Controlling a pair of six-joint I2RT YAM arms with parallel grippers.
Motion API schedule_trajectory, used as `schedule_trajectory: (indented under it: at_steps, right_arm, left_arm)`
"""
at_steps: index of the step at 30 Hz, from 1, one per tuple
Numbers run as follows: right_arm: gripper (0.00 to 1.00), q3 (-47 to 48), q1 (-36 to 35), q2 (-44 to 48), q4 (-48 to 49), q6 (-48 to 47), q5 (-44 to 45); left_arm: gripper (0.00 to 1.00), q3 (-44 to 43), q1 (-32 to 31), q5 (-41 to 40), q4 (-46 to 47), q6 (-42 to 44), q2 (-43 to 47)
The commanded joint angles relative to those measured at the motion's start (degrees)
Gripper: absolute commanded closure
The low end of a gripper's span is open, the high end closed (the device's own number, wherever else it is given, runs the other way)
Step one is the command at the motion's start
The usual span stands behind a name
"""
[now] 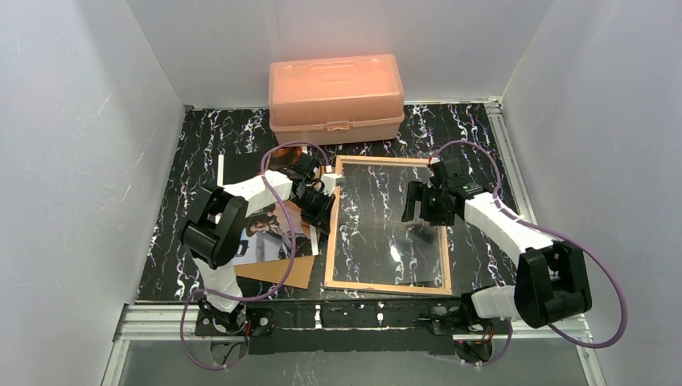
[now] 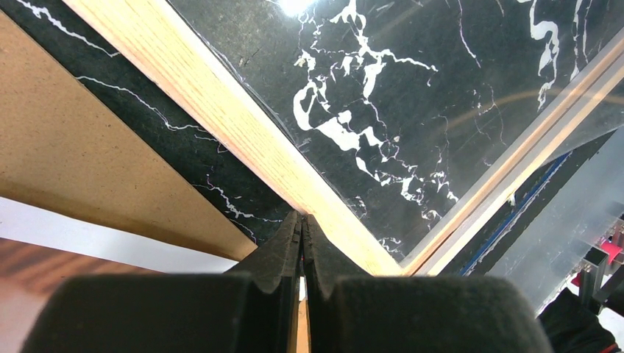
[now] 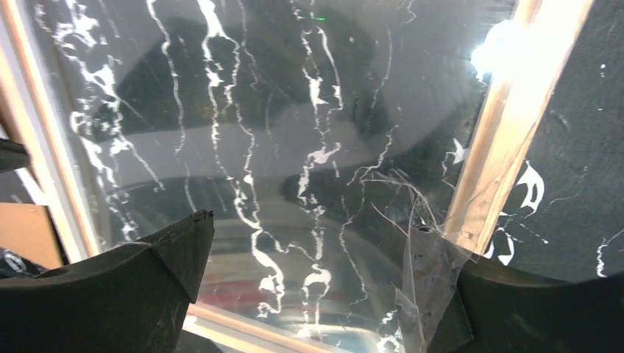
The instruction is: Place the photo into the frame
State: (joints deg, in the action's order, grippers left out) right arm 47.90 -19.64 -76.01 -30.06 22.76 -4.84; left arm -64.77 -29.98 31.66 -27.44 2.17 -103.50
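Thin-railed rectangular wooden frame (image 1: 387,286) lies flat on the black white-veined marble worktop (image 1: 201,137), centre-right, tan back up, clear pane in it with the marble showing through. White-bordered rectangular paper photo (image 1: 265,233) is left of the frame, picture side up, on the plain brown backing board (image 1: 277,272), partly under the left arm; not in the frame. The board's near edge sticks out past the photo. Left fingers (image 2: 276,257) pressed together, nothing visibly between them, tips right at the frame's left wooden rail about midway along it; can't tell if they actually touch it. Right fingers (image 3: 147,279) spread wide, holding nothing, over the right part of the pane, just inside the right rail. A bit of crinkled clear film (image 3: 419,294) sits by the right-hand finger in the wrist view; can't tell whether it's stuck to the finger or the pane. Translucent orange plastic box (image 1: 336,90), lid closed, at the far edge of the worktop, beyond the frame.
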Motion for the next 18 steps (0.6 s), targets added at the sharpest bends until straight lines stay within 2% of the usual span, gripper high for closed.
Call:
schedule_trajectory:
  at_steps: [1, 7, 12, 18]
  right_arm:
    - [0.11, 2.4, -0.9, 4.7, 3.1, 4.3, -5.5]
    - [0.35, 0.5, -1.0, 10.5, 11.2, 11.7, -13.2]
    - [0.49, 0.4, -0.9, 12.2, 15.1, 17.9, -18.4]
    - [0.57, 1.7, -1.0, 14.2, 15.3, 21.1, -19.5]
  left_arm:
    - [1.00, -0.7, 0.1, 1.6, -0.4, 0.7, 1.3]
    - [1.00, -0.7, 0.2, 1.4, -0.4, 0.6, 1.4]
    - [1.00, -0.3, 0.6, 1.3, -0.3, 0.8, 1.7]
    - [1.00, -0.1, 0.8, 1.6, -0.3, 0.7, 1.7]
